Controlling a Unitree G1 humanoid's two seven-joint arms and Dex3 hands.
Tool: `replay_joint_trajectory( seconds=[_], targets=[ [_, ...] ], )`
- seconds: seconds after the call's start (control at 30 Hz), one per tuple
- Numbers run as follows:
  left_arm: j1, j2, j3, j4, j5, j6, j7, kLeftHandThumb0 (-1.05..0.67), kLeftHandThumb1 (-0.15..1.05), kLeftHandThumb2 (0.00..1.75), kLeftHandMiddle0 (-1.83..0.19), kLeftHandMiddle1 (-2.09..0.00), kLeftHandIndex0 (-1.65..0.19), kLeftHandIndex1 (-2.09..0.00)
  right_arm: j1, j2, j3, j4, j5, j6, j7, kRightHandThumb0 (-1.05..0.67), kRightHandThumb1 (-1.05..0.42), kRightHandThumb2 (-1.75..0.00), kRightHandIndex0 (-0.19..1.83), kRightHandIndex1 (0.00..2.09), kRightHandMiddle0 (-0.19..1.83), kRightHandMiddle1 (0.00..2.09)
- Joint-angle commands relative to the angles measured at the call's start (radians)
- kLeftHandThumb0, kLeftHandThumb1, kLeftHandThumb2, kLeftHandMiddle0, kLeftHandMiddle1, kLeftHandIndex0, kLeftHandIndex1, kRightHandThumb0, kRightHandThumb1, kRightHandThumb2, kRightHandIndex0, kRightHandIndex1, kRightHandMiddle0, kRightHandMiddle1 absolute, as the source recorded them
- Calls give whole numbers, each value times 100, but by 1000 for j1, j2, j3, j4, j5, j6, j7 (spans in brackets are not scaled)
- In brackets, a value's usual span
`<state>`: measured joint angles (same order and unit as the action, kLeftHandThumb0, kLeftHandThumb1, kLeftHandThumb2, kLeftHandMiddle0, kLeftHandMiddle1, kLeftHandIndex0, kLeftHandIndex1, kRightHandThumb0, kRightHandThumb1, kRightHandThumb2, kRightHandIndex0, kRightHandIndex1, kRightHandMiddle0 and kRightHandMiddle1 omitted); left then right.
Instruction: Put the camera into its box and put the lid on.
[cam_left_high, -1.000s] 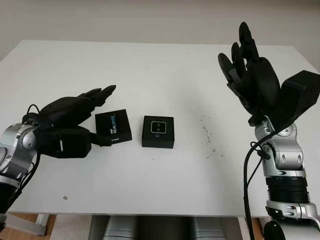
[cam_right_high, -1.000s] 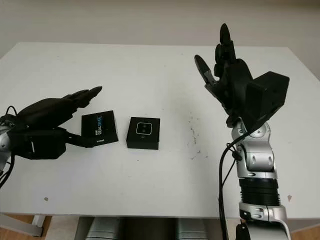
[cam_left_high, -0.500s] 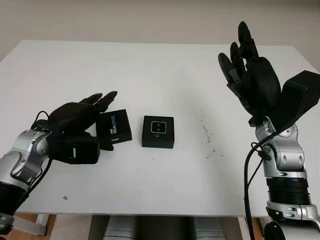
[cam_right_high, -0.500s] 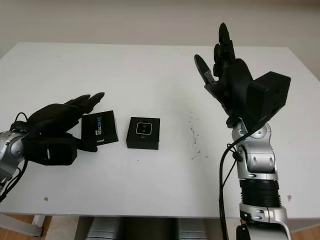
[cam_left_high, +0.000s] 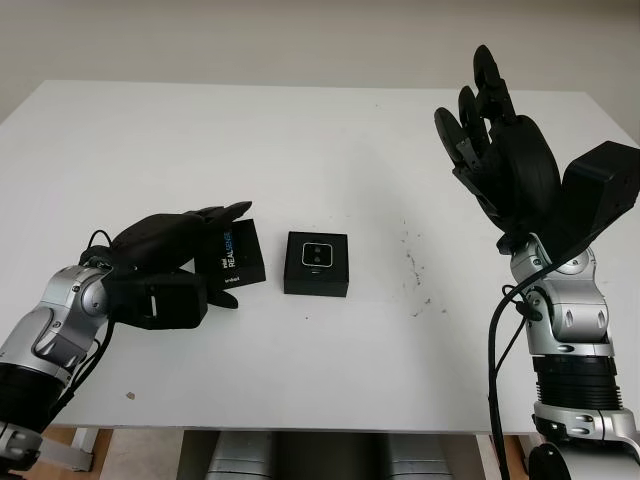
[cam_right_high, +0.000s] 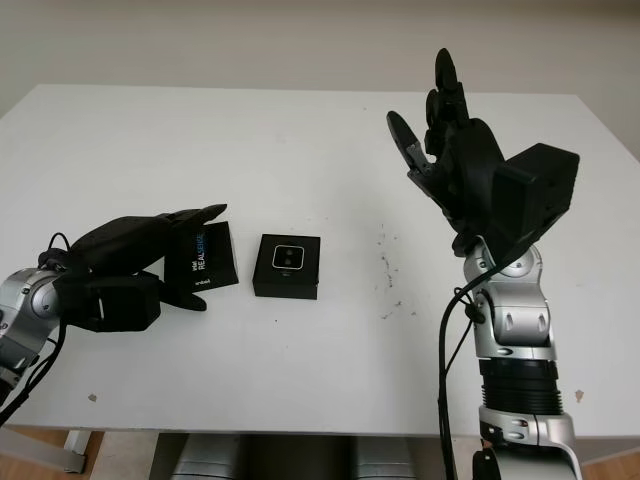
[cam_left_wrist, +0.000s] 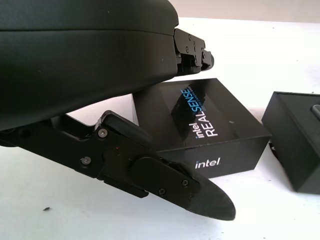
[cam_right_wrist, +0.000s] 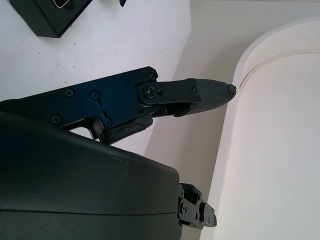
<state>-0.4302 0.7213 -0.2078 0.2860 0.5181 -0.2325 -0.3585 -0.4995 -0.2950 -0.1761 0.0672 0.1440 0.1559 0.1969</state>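
Observation:
The black lid (cam_left_high: 233, 256), printed "Intel RealSense", lies on the white table (cam_left_high: 300, 140) left of centre. My left hand (cam_left_high: 218, 256) reaches around its left side, with the fingers over its top and the thumb at its near edge. In the left wrist view the lid (cam_left_wrist: 205, 120) sits between finger and thumb with gaps showing, so the hand is open. Just right of the lid stands the black box (cam_left_high: 316, 263) with the camera (cam_left_high: 317, 254) lying inside. My right hand (cam_left_high: 490, 120) is raised above the table's right side, open and holding nothing.
Small dark specks (cam_left_high: 415, 265) dot the table right of the box. The table's near edge (cam_left_high: 300, 430) runs below both arms. Bare white surface stretches behind the lid and box.
My left hand has moved right and closed in on the lid, its fingers now over the top and its thumb at the near edge. The right hand has stayed put.

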Motion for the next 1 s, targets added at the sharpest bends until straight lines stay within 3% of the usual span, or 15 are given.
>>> replay_joint_trajectory(
  seconds=[0.0,0.07,0.17,0.27,0.33,0.43,0.6,0.83,0.97],
  targets=[
    [9,-8,7,-3,-19,-14,-5,-66,91,5,-33,-18,-17,-18,-1,-8,-2,-23,-1,6,-4,-66,-105,-31,-19,2,-17,5],
    [11,-9,7,5,-25,-29,5,-59,90,5,-41,-23,-23,-21,-3,-7,-2,-28,-2,15,-8,-66,-105,-31,-19,3,-17,5],
    [15,-9,7,25,-16,-61,39,-37,93,6,-27,-83,-28,-41,-4,-6,-1,-31,-4,15,-15,-66,-105,-30,-18,3,-17,5],
    [19,-12,6,49,9,-105,106,-15,100,6,-28,-119,-23,-95,-4,-5,-3,-34,-1,20,-16,-66,-105,-30,-19,4,-16,6],
    [17,-13,3,61,34,-115,146,-8,103,6,-28,-136,-22,-117,-3,-7,-3,-35,2,22,-13,-66,-105,-30,-19,4,-16,6],
    [14,-17,-1,54,78,-86,185,-6,103,5,-26,-146,-25,-134,-2,-10,-2,-38,0,26,-12,-67,-105,-30,-19,3,-17,5],
    [19,-32,19,23,85,-37,215,-5,102,5,-26,-149,-23,-139,-2,-11,4,-38,-4,22,-4,-68,-105,-30,-19,4,-17,5],
    [22,-29,61,-71,29,46,166,-7,103,5,-24,-144,-18,-136,0,0,-1,-35,4,11,3,-69,-105,-30,-18,3,-17,6],
    [7,-40,101,-171,-18,154,97,-9,102,5,-34,-142,-22,-130,5,3,-4,-36,16,8,8,-69,-105,-32,-19,2,-18,5]
  ],
)
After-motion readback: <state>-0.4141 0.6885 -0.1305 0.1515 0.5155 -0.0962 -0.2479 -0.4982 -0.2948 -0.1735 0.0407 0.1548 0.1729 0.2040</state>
